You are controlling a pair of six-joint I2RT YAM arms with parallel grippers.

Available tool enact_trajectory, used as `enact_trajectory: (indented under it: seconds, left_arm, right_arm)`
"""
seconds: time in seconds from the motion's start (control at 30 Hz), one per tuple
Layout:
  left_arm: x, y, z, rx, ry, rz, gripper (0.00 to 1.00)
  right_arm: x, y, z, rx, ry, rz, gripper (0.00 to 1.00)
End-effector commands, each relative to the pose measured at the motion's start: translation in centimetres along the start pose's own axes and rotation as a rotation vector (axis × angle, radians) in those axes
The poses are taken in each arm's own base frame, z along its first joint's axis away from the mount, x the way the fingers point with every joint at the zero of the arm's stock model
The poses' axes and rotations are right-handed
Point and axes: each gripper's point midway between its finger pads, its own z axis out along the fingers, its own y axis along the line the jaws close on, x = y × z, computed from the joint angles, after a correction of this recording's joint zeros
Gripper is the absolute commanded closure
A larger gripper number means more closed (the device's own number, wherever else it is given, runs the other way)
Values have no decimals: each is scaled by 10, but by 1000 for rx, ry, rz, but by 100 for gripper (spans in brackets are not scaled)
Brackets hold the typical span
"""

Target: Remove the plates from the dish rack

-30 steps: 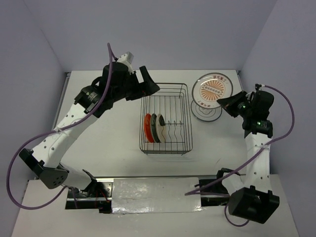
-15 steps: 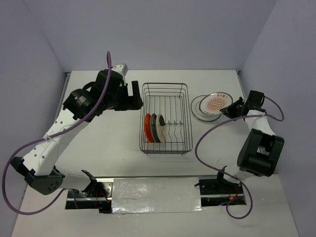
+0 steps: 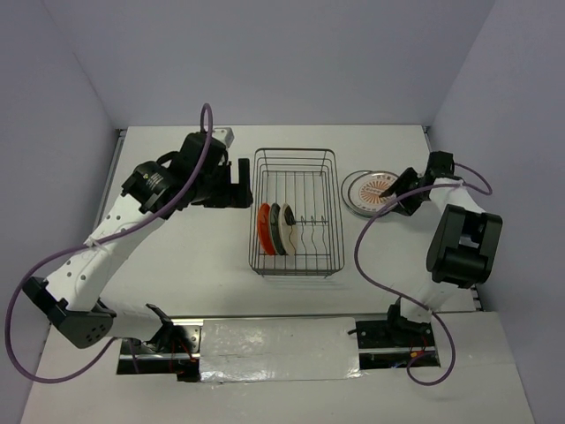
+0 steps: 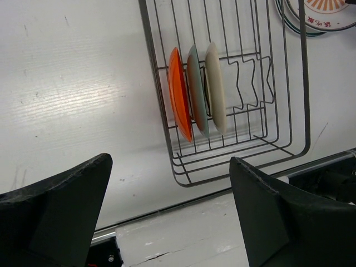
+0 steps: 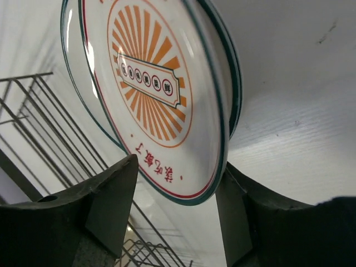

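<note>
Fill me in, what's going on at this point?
Two arms are unloading a wire dish rack. The right gripper is at the orange-patterned plate, resting on a second plate right of the rack, jaws parted around its rim. The left gripper hangs wide open and empty over the table left of the rack. Upright in the rack: orange plate, grey-green plate, cream plate.

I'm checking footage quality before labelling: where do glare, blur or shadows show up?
Right wrist view: glare streaks on the left rim of the round white plate with orange sunburst centre, black foreground fingers soft. Left wrist view: black fingers blurred, dark wire dish rack sharp. Top view: even light, faint shadows, glossy near-edge strip.
</note>
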Motion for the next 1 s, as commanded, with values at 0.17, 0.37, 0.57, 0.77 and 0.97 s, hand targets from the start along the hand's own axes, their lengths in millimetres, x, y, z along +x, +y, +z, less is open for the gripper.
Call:
enact_trajectory:
  seconds: [0.17,0.37,0.57,0.77,0.97]
  left_arm:
    - [-5,-9,15,-30,58,32,1]
    - [8,-28,32,-100,133,91,0]
    - [20,-35,42,-98,151,57,1]
    - [31,-37,52,-122,161,44,0]
    - [38,-24,66,-243,144,-27,17]
  right_arm:
    - [10,-10,-1,349,88,-217,25]
    - [9,-17,-9,445,79,-244,24]
    - [15,2,-18,370,107,-251,23]
    - [13,64,-92,137,-83,-271,23]
    - [61,96,-143,7,-101,-400,23]
